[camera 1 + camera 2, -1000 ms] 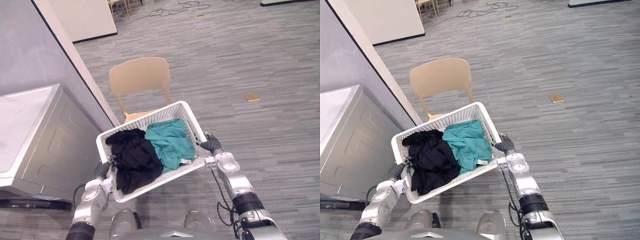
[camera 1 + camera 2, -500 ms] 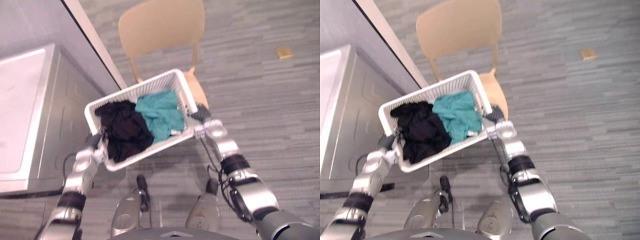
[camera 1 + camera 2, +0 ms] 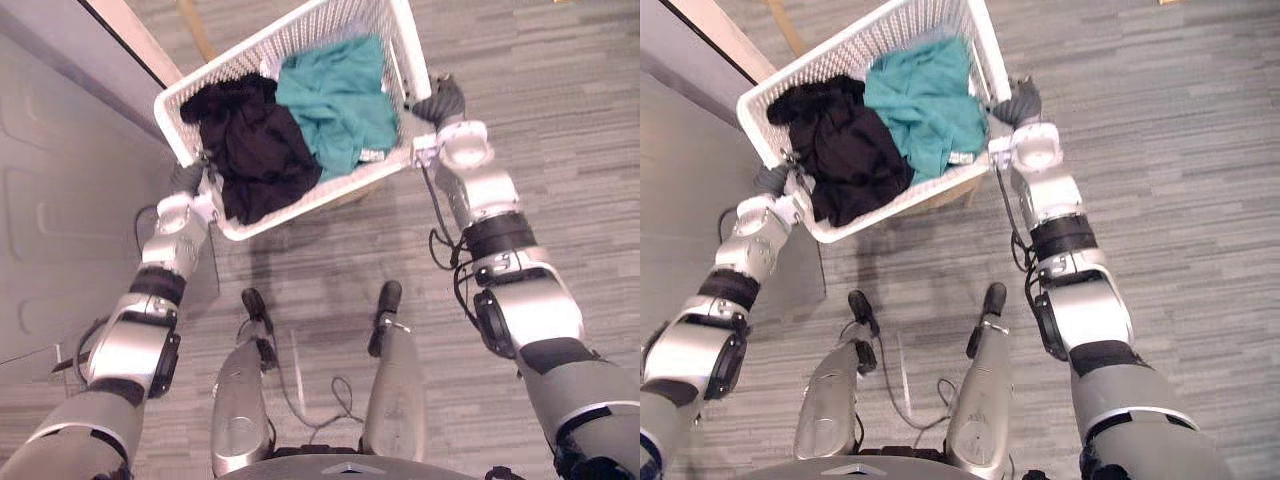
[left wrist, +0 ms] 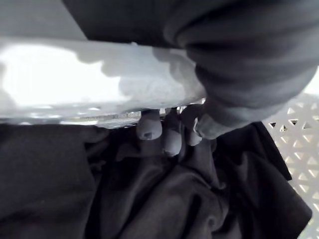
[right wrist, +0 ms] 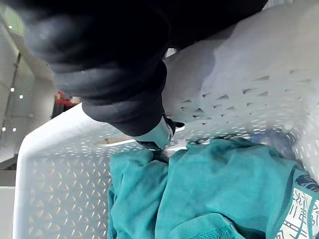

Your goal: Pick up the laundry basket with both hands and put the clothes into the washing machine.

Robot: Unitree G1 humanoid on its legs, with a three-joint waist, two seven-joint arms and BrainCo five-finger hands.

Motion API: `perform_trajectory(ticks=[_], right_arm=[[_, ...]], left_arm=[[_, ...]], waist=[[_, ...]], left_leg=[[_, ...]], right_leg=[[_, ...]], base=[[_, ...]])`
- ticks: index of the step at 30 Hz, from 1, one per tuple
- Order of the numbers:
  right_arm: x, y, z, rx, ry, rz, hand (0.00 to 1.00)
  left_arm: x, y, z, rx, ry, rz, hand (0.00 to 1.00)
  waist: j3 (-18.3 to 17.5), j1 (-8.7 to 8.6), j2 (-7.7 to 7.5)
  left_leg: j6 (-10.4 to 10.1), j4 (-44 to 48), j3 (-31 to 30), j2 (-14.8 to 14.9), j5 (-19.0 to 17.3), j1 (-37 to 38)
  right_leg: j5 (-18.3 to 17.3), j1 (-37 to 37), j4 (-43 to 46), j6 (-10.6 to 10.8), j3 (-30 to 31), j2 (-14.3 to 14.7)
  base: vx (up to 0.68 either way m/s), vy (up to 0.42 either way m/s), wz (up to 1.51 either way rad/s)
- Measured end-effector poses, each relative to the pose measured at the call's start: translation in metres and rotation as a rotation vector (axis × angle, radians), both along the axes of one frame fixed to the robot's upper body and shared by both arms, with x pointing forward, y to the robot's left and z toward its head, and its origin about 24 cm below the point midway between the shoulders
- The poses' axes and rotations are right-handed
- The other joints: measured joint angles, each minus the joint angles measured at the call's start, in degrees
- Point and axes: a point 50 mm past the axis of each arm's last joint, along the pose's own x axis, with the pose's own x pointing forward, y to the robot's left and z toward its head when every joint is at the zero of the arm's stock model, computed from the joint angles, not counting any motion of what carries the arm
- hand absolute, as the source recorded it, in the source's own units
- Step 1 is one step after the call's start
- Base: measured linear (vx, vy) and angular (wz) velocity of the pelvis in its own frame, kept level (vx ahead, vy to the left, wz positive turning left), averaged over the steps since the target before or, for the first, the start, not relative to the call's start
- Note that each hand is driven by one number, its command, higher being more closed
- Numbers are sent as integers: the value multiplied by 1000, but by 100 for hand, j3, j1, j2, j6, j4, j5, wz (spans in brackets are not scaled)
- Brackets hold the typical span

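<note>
While left hand (image 3: 188,181) and right hand (image 3: 443,104) clamp fingers (image 4: 149,127) over its rims, the laundry basket (image 3: 410,45) hangs between them.

The basket (image 3: 408,55) is held above the floor (image 3: 570,110), with the left hand (image 3: 188,180) curled on its left end and the right hand (image 3: 443,102) on its right end. In it the left garment (image 3: 250,150) and the right garment (image 3: 340,100) lie side by side (touching at the middle). The washer (image 3: 50,200) stands left of the basket, and a chair leg (image 3: 195,28) is behind it.
</note>
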Motion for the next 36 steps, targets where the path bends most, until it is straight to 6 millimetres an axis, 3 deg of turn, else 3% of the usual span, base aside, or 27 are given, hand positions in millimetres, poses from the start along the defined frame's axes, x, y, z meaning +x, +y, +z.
perform_trajectory(ticks=[4, 8, 11, 14, 15, 16, 17, 28, 33, 36], right_arm=[[-5, 12, 45, -26, -109, 13, 100], [-8, 19, 71, -8, -162, 26, 100], [-11, 21, 86, 20, -187, 39, 100], [-12, 20, 89, 19, -187, 45, 100], [-12, 18, 92, 17, -188, 37, 100], [-11, 17, 94, 19, -188, 33, 100], [-11, 17, 95, 20, -187, 29, 0], [-6, 16, 97, 213, -152, 104, 0], [-5, 15, 95, 214, -144, 102, 0], [-14, 19, 106, 151, -201, 124, 0]], left_arm=[[7, 9, 40, -22, -102, 39, 100], [7, 21, 79, 0, -208, 80, 100], [5, 26, 107, 20, -284, 100, 100], [5, 26, 118, 33, -309, 97, 100], [4, 26, 123, 38, -321, 96, 0], [4, 26, 125, 40, -326, 96, 0], [4, 25, 128, 41, -334, 94, 0], [6, 27, 137, 67, -317, 94, 0], [4, 29, 140, 50, -327, 96, 0], [-2, 40, 152, 55, -367, 128, 0]], waist=[[239, -23, -73], [263, 28, -105], [313, 29, -123], [315, 25, -124], [319, 26, -132], [323, 29, -138], [323, 36, -138], [414, 62, -191], [415, 70, -191], [436, 47, -214]], left_leg=[[38, 344, 37, 154, 2, -411], [50, 492, 11, 271, -9, -835], [62, 549, -29, 309, 2, -1097], [64, 608, -139, 331, 3, -1264], [71, 627, -154, 333, 8, -1334], [71, 640, -155, 334, 8, -1356], [72, 678, -169, 336, 7, -1411], [116, 783, -319, 356, 36, -1689], [124, 807, -317, 349, 42, -1690], [141, 888, -325, 361, 36, -1690]], right_leg=[[26, -285, 89, -36, -40, 48], [26, -702, 243, -37, -153, 90], [-6, -909, 285, -149, -228, 90], [-7, -991, 318, -152, -310, 86], [-7, -1044, 336, -153, -315, 83], [-8, -1068, 345, -154, -315, 80], [-30, -1096, 347, -190, -321, 79], [-79, -1294, 495, -268, -401, 45], [-108, -1301, 564, -301, -417, 14], [-145, -1316, 677, -338, -419, -12]], base=[[-20, -68, 0], [-30, -49, 1], [-38, -23, 4], [-30, -2, 9], [-38, 5, 8], [-36, 5, 5], [-45, -2, 4], [-40, -13, 4], [-48, -20, 2], [-51, -30, 2]])
